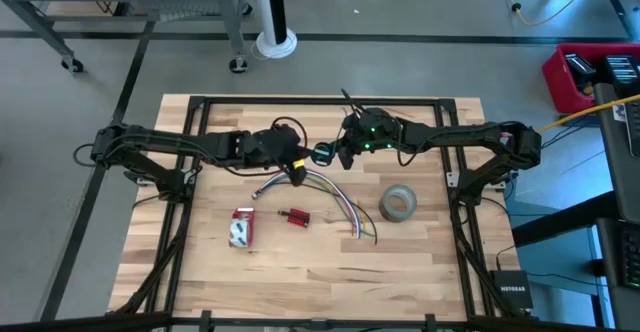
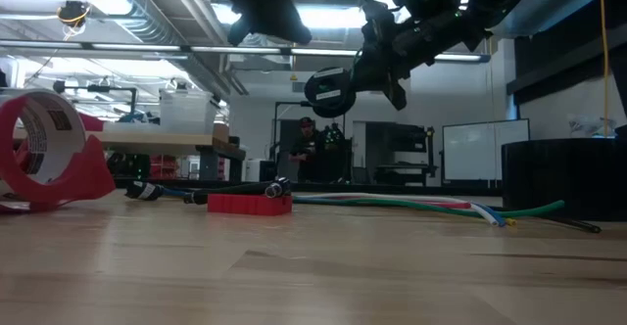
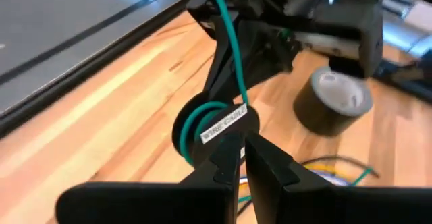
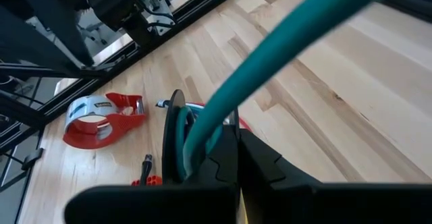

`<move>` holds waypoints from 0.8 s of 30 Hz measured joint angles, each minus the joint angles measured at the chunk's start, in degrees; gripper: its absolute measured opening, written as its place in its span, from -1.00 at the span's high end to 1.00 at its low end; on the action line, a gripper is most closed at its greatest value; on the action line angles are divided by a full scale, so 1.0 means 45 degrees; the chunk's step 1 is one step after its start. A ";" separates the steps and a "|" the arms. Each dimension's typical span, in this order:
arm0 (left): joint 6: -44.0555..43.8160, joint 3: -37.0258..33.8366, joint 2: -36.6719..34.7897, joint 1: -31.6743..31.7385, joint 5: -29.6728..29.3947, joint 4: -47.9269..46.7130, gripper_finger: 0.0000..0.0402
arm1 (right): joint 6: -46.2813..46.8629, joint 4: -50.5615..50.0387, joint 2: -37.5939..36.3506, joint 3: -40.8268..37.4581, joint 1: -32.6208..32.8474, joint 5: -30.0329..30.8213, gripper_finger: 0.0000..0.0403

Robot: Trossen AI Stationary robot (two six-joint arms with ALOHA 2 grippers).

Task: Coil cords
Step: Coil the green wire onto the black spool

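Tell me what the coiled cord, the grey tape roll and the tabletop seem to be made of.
Cord: likely plastic-jacketed wire; smooth teal sheath with a white label, held above the table between both arms. Tape roll: probably cloth or vinyl duct tape; dull grey wound band around a hollow core. Tabletop: wood, apparently butcher block; pale glued strips with visible grain and a light sheen.

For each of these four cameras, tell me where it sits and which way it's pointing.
High: overhead, looking straight down; both arms, cord between claws.
Low: table height, facing the room; arms overhead, cord hanging.
Left wrist: on the left arm, looking past its fingers at the cord and tape roll.
Right wrist: on the right arm, looking past its fingers toward the tape dispenser.
All share the cord.
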 joint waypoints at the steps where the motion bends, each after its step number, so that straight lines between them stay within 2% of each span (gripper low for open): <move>1: 0.0185 0.0000 0.0000 0.0011 0.0006 -0.0099 0.93 | 0.0005 0.0000 0.0000 0.0005 0.0000 0.0000 1.00; 7: 0.2303 -0.0010 0.0000 0.0111 0.0711 -0.0759 0.93 | 0.0015 0.0005 0.0000 0.0005 0.0000 -0.0005 1.00; 11: 0.2317 -0.0015 0.0005 0.0542 0.1153 -0.1306 0.90 | 0.0049 0.0005 -0.0004 0.0005 0.0000 -0.0005 1.00; 15: 0.2666 -0.0019 0.0005 0.1111 0.1242 -0.1526 0.74 | 0.0167 0.0005 -0.0005 0.0010 0.0000 -0.0057 1.00; 19: 0.3083 -0.0019 0.0005 0.1572 0.1629 -0.1275 0.51 | 0.0301 0.0005 -0.0010 0.0010 0.0000 -0.0842 1.00; 24: 0.2360 -0.0024 0.0010 0.1784 0.2616 0.0909 0.36 | 0.0296 0.0015 -0.0011 0.0010 0.0011 -0.0710 1.00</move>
